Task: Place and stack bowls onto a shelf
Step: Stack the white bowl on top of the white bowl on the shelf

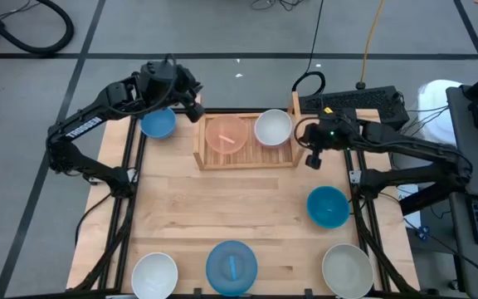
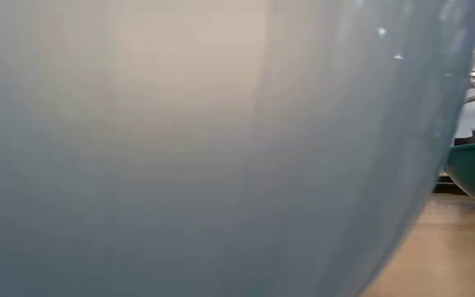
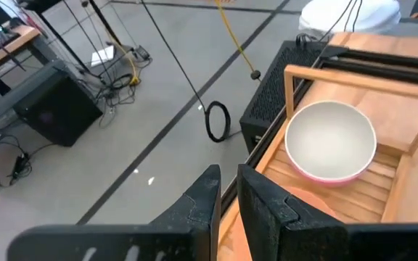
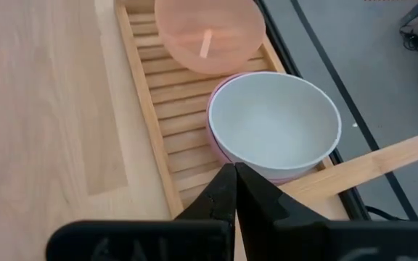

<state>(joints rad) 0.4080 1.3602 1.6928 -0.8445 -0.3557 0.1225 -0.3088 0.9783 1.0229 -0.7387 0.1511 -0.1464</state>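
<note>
The shelf (image 1: pixel 246 158) stands at the table's far middle. A peach bowl (image 1: pixel 225 134) rests on the left part of its slats. On the right part, a white bowl (image 4: pixel 274 123) sits nested in a pink bowl (image 4: pixel 220 148). My left gripper (image 3: pixel 228 190) hovers above the shelf's far left corner, its fingers a narrow gap apart with nothing between them. My right gripper (image 4: pixel 234 177) hangs just right of the shelf, near the white bowl. It is shut and empty. A blue bowl (image 1: pixel 158 123) stands on the table left of the shelf.
A teal-blue bowl (image 1: pixel 328 206) stands at mid right. Along the near edge stand a white bowl (image 1: pixel 154 274), a light blue bowl (image 1: pixel 231 266) and a grey-beige bowl (image 1: pixel 347 270). The light blue bowl (image 2: pixel 204 148) fills most of the low view. Bare wood lies mid-table.
</note>
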